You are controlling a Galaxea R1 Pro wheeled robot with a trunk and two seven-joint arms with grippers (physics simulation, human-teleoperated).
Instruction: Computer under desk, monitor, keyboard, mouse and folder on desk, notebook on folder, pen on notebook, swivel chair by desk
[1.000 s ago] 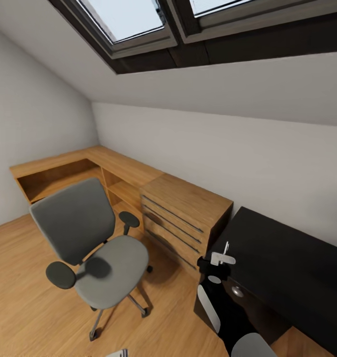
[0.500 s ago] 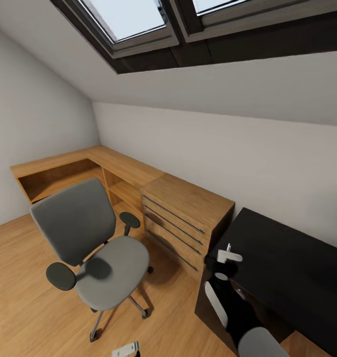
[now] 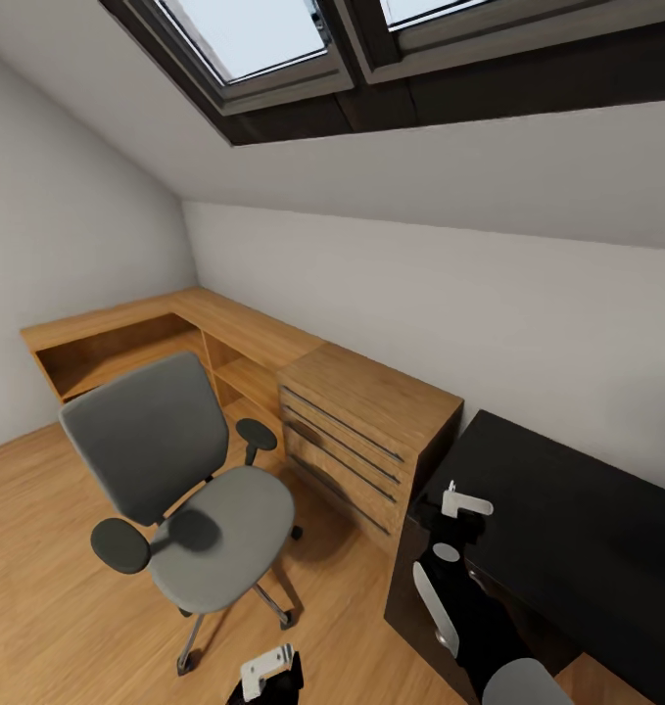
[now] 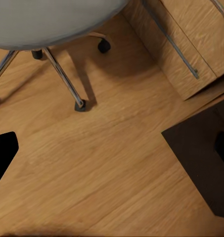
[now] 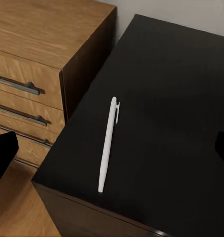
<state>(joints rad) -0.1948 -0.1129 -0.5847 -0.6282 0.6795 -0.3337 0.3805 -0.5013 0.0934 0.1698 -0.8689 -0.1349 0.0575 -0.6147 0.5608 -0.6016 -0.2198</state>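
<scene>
Pen [image 5: 109, 143]: one thin white stick, lying flat on the black tabletop [image 5: 176, 98] near its corner edge, tip close to the front rim, beside the wooden drawer chest [image 5: 37, 59]. Right pincer [image 3: 461, 503] hovers above at lower right, spread wide and empty. Left pincer [image 3: 266, 669], bottom centre over open floor [image 4: 112, 168] near the one swivel chair [image 3: 175, 480], is wide too.

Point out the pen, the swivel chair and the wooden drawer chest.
pen [image 5: 108, 145]: right wrist view, middle of its white barrel.
swivel chair [image 3: 224, 534]: head view, middle of the grey seat cushion.
wooden drawer chest [image 3: 371, 392]: head view, on its flat top.
</scene>
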